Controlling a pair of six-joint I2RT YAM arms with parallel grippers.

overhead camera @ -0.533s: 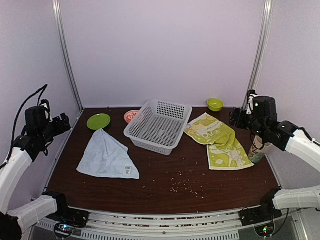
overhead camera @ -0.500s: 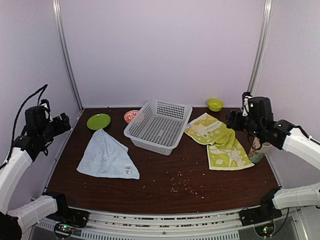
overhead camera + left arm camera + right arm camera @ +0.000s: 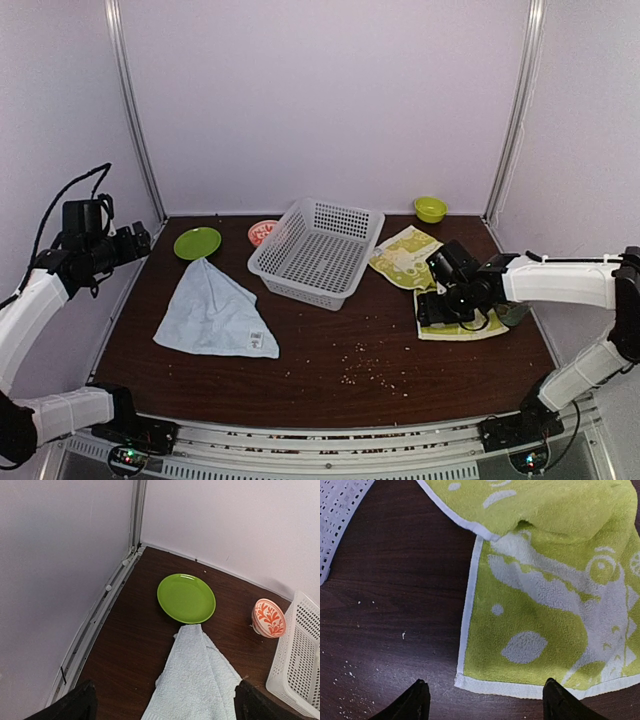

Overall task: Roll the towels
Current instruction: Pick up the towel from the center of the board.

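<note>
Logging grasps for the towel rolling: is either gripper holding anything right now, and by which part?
Nothing is held. The right gripper stands open over the near edge of the lime-green towel; the left gripper hangs open, empty.

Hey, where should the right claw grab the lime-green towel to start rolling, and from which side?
Probably the white-hemmed near edge by its corner, straight down from above: the lime-green towel lies flat on the table there, and the open right claw hangs over it.
</note>
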